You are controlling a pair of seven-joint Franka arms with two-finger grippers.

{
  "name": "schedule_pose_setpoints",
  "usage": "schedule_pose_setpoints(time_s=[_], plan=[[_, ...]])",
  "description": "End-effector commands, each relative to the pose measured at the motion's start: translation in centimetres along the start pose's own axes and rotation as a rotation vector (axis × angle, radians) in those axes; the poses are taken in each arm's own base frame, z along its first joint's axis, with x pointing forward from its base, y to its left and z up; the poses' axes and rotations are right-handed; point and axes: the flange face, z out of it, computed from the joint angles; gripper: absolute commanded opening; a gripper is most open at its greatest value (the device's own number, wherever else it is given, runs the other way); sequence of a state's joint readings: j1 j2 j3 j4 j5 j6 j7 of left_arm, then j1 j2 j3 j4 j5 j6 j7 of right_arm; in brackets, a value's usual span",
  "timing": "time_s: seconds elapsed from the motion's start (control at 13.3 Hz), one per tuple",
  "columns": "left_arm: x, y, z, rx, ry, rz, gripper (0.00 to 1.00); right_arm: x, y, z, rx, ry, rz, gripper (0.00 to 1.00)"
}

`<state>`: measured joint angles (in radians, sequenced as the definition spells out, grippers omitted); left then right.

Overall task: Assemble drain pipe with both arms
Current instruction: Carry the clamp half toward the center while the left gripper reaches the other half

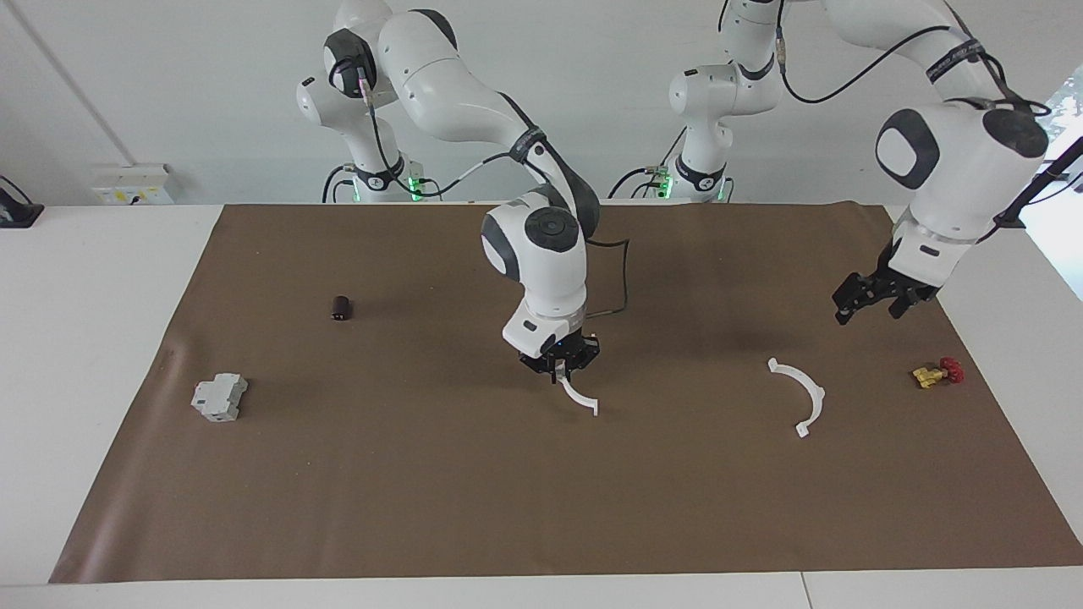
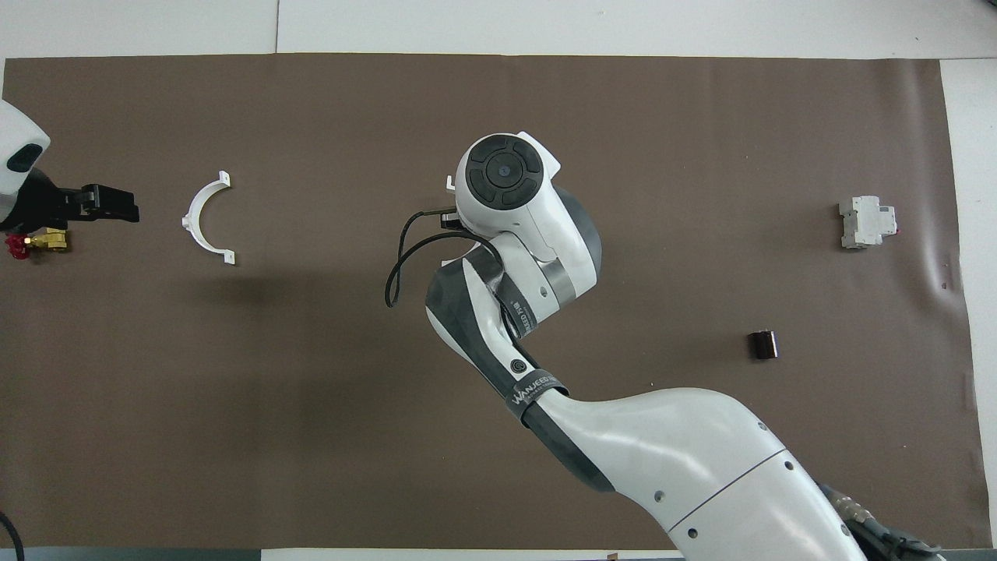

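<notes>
One white arc of the drain pipe [image 1: 799, 396] lies on the brown mat toward the left arm's end; it also shows in the overhead view [image 2: 204, 215]. My right gripper [image 1: 560, 370] is over the middle of the mat, shut on the middle of the second white arc [image 1: 580, 398], which it holds about level above the mat. In the overhead view the right arm covers this arc except for its two end tabs. My left gripper [image 1: 871, 309] is open and empty, raised over the mat between the lying arc and the mat's end [image 2: 105, 204].
A small yellow and red valve [image 1: 936, 373] lies near the mat's edge under the left gripper [image 2: 37, 243]. A grey boxy block [image 1: 220, 397] and a small dark cylinder [image 1: 341, 308] lie toward the right arm's end of the mat.
</notes>
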<state>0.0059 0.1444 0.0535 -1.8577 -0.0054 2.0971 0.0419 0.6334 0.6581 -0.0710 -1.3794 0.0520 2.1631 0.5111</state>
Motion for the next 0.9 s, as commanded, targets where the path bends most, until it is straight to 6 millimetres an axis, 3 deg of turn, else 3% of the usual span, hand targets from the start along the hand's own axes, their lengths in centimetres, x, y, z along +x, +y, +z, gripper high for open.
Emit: schedule_pose_setpoints(time_s=[0.0,0.3,0.45,0.6,0.75,0.83], plan=[[0.2,0.0,5.7,0.018,0.030,0.019,0.95,-1.0,0.4,1.6,-0.009,0.011,0.011,0.09],[1.1,1.0,12.3,0.022,0.049,0.029,0.92,-2.0,1.1,2.9,-0.024,-0.011,-0.044,0.09],[1.1,2.0,14.4,0.021,0.048,0.018,0.86,-2.0,1.1,3.0,-0.024,-0.011,-0.061,0.09],[0.7,2.1,14.7,0.020,0.036,0.011,0.60,-2.1,1.0,2.8,-0.021,-0.009,-0.070,0.09],[-0.1,2.1,15.3,0.020,0.022,0.013,0.00,-2.2,1.2,3.3,-0.015,0.001,-0.068,0.09],[-0.2,2.1,15.3,0.020,0.019,0.013,0.00,-2.3,1.1,3.7,-0.015,0.004,-0.068,0.09]])
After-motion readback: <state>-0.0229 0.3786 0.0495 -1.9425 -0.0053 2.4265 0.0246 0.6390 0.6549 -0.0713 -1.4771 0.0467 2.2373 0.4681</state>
